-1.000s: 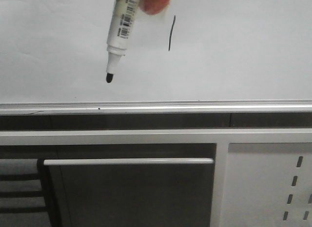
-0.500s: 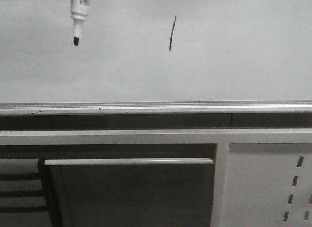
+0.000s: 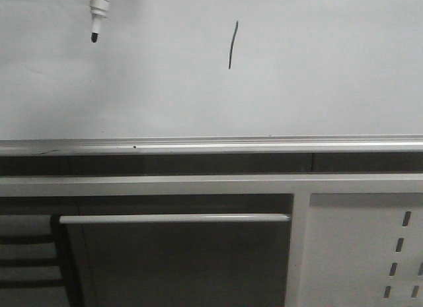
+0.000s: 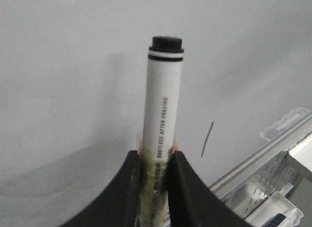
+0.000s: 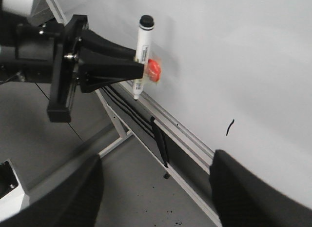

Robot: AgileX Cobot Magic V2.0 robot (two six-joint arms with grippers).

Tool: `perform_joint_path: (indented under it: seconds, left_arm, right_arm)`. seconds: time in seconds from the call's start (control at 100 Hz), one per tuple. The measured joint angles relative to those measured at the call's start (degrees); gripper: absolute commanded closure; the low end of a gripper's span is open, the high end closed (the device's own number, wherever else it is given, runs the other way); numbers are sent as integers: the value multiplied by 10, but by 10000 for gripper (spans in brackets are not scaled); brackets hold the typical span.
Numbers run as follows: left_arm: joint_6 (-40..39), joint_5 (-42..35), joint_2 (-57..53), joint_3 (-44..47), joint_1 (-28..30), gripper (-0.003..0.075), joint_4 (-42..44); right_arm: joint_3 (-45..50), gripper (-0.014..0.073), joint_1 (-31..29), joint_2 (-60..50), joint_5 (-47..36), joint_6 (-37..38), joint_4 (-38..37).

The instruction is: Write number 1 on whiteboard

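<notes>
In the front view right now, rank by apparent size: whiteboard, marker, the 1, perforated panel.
1. whiteboard
2. perforated panel
3. and 4. the 1 and marker: about the same length. The marker is cropped by the frame's top edge and nearer the camera, so no ranking.

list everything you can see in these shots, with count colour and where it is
whiteboard: 1, pale grey-white, fills the upper front view, silver edge strip along its bottom
number 1: 1, thin black slanted stroke, on the whiteboard, apart from the marker
marker: 1, white barrel with black tip and end, held off to the stroke's left in the front view
perforated panel: 1, white, below the board at lower right
rail: 1, white, horizontal, below the board
clear plastic pieces: at least 2, transparent, by the board's edge strip
left gripper: 1, black, shut on the marker
right gripper: 1, black, open, holding nothing
</notes>
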Motion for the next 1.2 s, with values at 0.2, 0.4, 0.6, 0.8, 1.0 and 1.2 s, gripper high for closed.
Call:
perform_joint_path:
  seconds: [0.2,0.4,0.6,0.8,1.0,1.2]
  left_arm:
    - [5,-1,33,-34,23,741,0]
    - [27,-3,38,-48,31,741,0]
    - [50,-11,38,-49,31,741,0]
    - [56,-29,31,-49,30,741,0]
    - [57,-98,-11,-26,10,741,0]
    - [57,-115,-33,-7,5,741,0]
  right_arm:
    - [0,167,0,0,3,1,-1]
    - [0,167,0,0,3,3,-1]
    - [0,167,0,0,-10,3,-2]
    - [0,167,0,0,-10,3,-2]
    - [0,167,0,0,-11,3,-5]
    - [0,167,0,0,-14,3,-5]
